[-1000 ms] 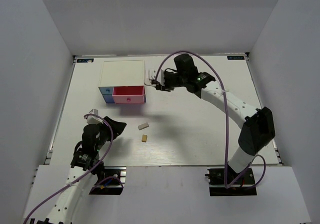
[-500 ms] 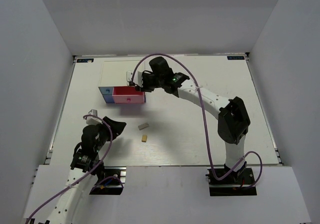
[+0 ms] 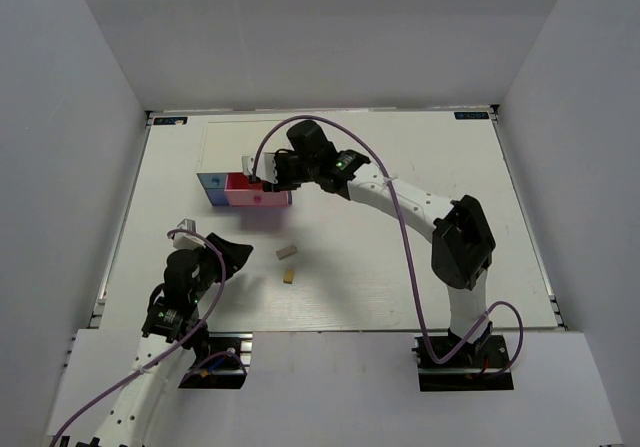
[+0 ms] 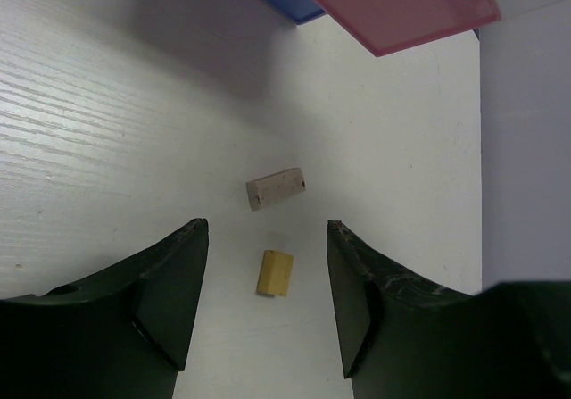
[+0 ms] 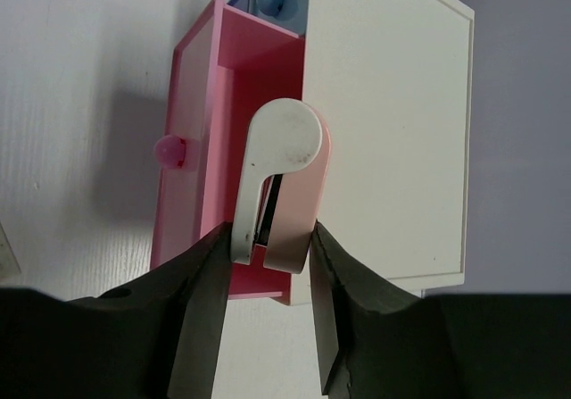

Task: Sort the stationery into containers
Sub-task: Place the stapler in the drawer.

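Right gripper, pinching the white-pink piece, has swung left over the open pink drawer at upper left, ready to drop it.

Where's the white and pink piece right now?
In the right wrist view, the white and pink piece is held by the right gripper, over the open pink drawer of the box.

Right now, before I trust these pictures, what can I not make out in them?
- Inside of the open pink drawer: in the right wrist view the white-pink piece held by the right tool covers part of it; in the top view the tool covers it.
- Inside of the light blue drawer: no view looks in.
- Box of drawers: cut off by the upper edge in the left wrist view.
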`<state>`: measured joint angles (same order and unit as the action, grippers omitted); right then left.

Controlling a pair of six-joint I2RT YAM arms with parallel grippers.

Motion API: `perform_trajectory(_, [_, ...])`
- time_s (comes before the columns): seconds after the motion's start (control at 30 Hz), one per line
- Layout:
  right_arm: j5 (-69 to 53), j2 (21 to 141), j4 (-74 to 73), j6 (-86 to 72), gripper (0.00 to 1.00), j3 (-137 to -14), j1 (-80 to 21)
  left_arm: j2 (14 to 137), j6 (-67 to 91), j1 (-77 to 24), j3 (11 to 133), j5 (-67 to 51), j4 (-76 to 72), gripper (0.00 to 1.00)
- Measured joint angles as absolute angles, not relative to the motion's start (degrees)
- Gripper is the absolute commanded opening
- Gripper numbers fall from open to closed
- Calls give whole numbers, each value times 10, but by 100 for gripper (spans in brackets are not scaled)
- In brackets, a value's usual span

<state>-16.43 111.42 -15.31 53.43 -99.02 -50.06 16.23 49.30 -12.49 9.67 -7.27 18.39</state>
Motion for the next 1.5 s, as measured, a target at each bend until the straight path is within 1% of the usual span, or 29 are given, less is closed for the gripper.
perform_trajectory(0.03, [-162, 1117, -154, 537, 45, -993, -501, 162, 494, -125, 97, -73, 184, 66])
perform_trajectory(0.2, [-152, 1129, -161, 546, 48, -1001, -503, 158, 494, -125, 96, -72, 184, 66])
perform_trajectory(0.4, [-148, 1140, -171, 557, 48, -1006, -504, 158, 494, -125, 96, -73, 184, 66])
perform_trajectory(0.5, [-147, 1141, -173, 560, 55, -1006, -504, 158, 494, -125, 96, -73, 184, 66])
perform_trajectory(0.67, [-144, 1141, -175, 567, 64, -1007, -505, 158, 494, -125, 96, -69, 184, 66])
perform_trajectory(0.73, [-143, 1141, -174, 572, 64, -1007, -505, 158, 494, -125, 97, -68, 184, 66])
perform_trajectory(0.77, [-142, 1141, -175, 573, 66, -1007, -505, 158, 494, -125, 96, -68, 184, 66])
perform_trajectory(1.03, [-140, 1141, -168, 574, 66, -1007, -507, 158, 494, -125, 96, -68, 184, 66])
perform_trajectory(1.07, [-140, 1141, -165, 572, 63, -1007, -507, 158, 494, -125, 96, -68, 184, 66])
perform_trajectory(1.1, [-140, 1141, -161, 571, 62, -1007, -507, 158, 494, -125, 96, -68, 184, 60])
perform_trajectory(1.17, [-141, 1139, -154, 562, 58, -1007, -507, 159, 495, -125, 94, -68, 176, 54])
perform_trajectory(1.2, [-141, 1137, -151, 559, 52, -1007, -508, 161, 496, -125, 92, -67, 170, 46])
perform_trajectory(1.27, [-146, 1130, -147, 550, 48, -1007, -507, 177, 500, -125, 86, -68, 147, 41])
perform_trajectory(1.3, [-149, 1125, -145, 544, 42, -1007, -507, 190, 500, -125, 85, -68, 135, 36])
perform_trajectory(1.33, [-153, 1120, -141, 538, 39, -1007, -507, 206, 501, -125, 82, -69, 118, 32])
perform_trajectory(1.37, [-158, 1113, -137, 529, 34, -1007, -507, 228, 502, -125, 81, -69, 102, 29])
perform_trajectory(1.4, [-165, 1105, -135, 524, 22, -1007, -506, 248, 504, -125, 81, -69, 88, 25])
perform_trajectory(1.5, [-209, 1079, -138, 516, 0, -1006, -501, 305, 507, -125, 81, -76, 39, 24])
